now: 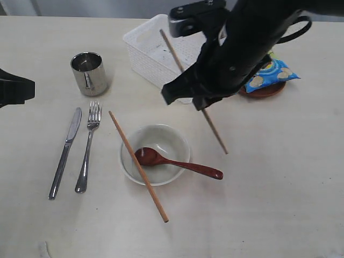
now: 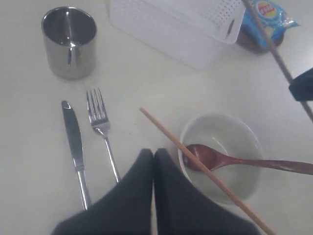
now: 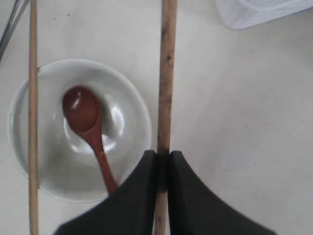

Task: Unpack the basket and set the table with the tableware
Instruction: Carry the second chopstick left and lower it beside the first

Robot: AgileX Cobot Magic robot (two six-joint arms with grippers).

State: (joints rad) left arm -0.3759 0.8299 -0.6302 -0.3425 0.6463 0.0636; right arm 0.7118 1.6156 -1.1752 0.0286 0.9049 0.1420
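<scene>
Clamping a chopstick [image 3: 167, 73], the right gripper [image 3: 163, 156] hovers just beside the bowl [image 3: 133, 115].

i read bright, even light from above; soft faint shadows on table [image 1: 279, 204]. glare streaks on cup [image 1: 88, 72], white glint on spoon [image 3: 80, 110]. near both wrist lenses, left gripper [image 2: 153, 152] and right gripper [image 3: 163, 155] blur; chopstick [image 3: 167, 73] beyond sharp.

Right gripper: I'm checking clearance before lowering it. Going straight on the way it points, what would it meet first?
Most likely the bare table, just beside the off-white bowl. The wooden chopstick clamped in the right gripper slants lower and may touch down first; depth is hard to judge.
</scene>
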